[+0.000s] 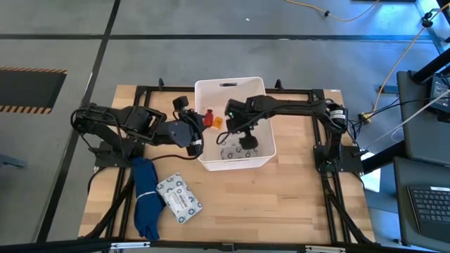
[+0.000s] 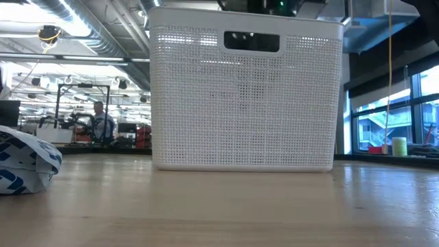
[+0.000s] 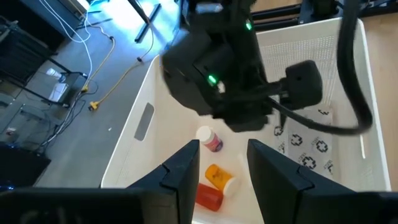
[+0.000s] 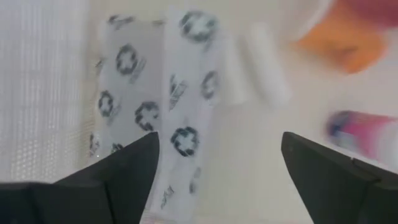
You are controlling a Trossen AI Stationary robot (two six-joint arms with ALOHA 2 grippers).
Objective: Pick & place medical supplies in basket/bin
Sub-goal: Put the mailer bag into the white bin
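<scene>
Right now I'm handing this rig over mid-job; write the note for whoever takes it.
Right tool: open, empty, down inside the white bin, above printed packets lying on its floor.
Left tool: at the bin's left rim, partly open, nothing visibly held.
Done, in the bin: packets, a white roll, a red bottle, an orange vial, a small pink vial.
Left: one printed packet on the table beside a blue cloth.

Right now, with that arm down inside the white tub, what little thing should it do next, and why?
Probably lift the right gripper straight up out of the basket. It hangs open and empty over the packets on the floor, so its delivery looks finished.
</scene>
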